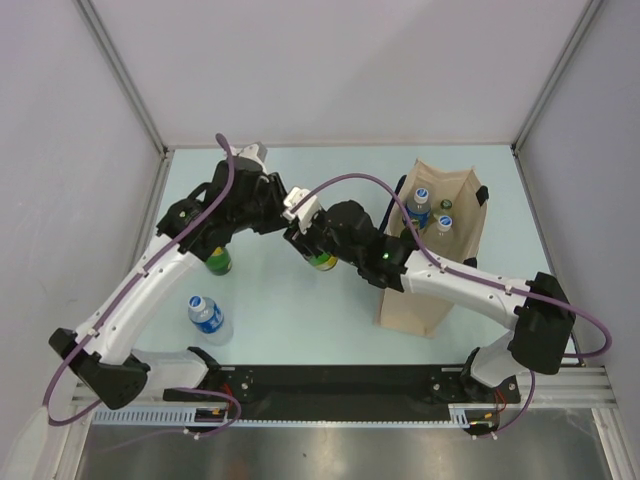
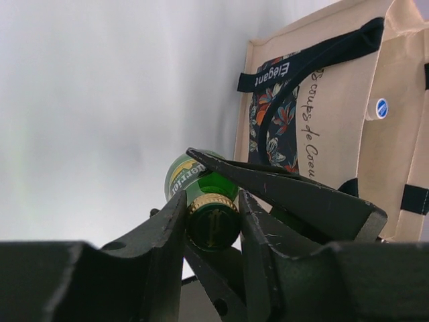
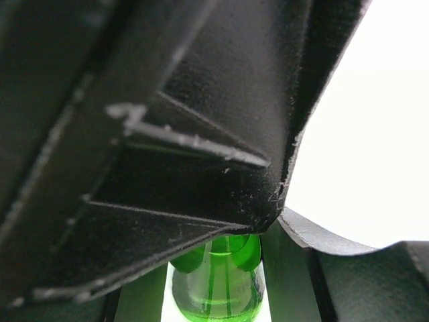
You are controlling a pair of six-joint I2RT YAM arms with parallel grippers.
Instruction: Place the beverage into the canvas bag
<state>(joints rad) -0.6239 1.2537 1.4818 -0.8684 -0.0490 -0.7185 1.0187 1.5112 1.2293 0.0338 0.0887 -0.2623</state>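
**Left tool**: matte black wedge fingers with scuffed edges. They are clamped on either side of the gold ridged cap of the bottle. Only the left wrist view shows this grip.

**Bottle**: dark green glass with a yellow-green label. It is held off the worktop between the two tools, cap end toward the left tool. The right wrist view shows what the others do not: lit from behind, the glass is clear bright green.

**Right tool**: black angular fingers, meeting the left tool tip to tip. In the left wrist view one finger lies across the bottle just past the cap. In its own view, dark finger faces sit on both sides of the glass with thin bright gaps showing, but it is narrowed onto the bottle.

**Bag**: beyond the tools, on the right tool's side and apart from the bottle. It is beige canvas, boxy and upright, with navy straps, a floral panel and script lettering. The top view looks into its open mouth, where two blue-capped bottles stand.

**Second green bottle**: on the worktop under the left arm.

**Water bottle**: clear plastic with a blue cap, nearer the left arm's base.

**Worktop**: pale blue-green and smooth.
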